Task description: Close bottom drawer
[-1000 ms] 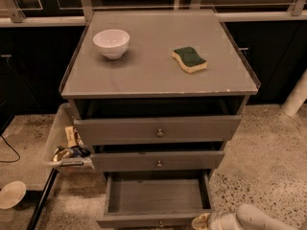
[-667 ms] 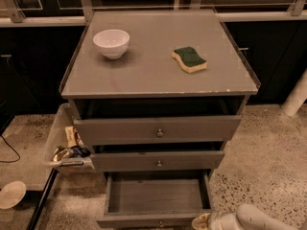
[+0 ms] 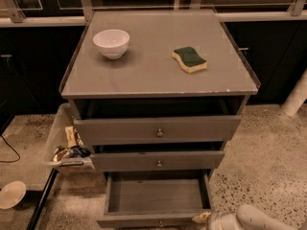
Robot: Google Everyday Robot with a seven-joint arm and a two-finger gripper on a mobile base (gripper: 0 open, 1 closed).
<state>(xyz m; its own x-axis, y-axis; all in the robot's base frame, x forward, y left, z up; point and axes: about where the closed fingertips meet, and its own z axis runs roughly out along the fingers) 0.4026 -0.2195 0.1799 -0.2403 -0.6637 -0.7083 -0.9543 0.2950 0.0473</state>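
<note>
Camera view: my gripper (image 3: 203, 218) sits bottom right, at the front corner of the open bottom drawer (image 3: 158, 196), probably to push it; can't tell its grip state.

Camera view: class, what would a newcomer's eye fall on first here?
The bottom drawer of the grey cabinet stands pulled far out and empty at the picture's lower edge. The robot's pincer sits by its front right corner. On the cabinet top a white bowl stands left and a green sponge lies right.
</note>
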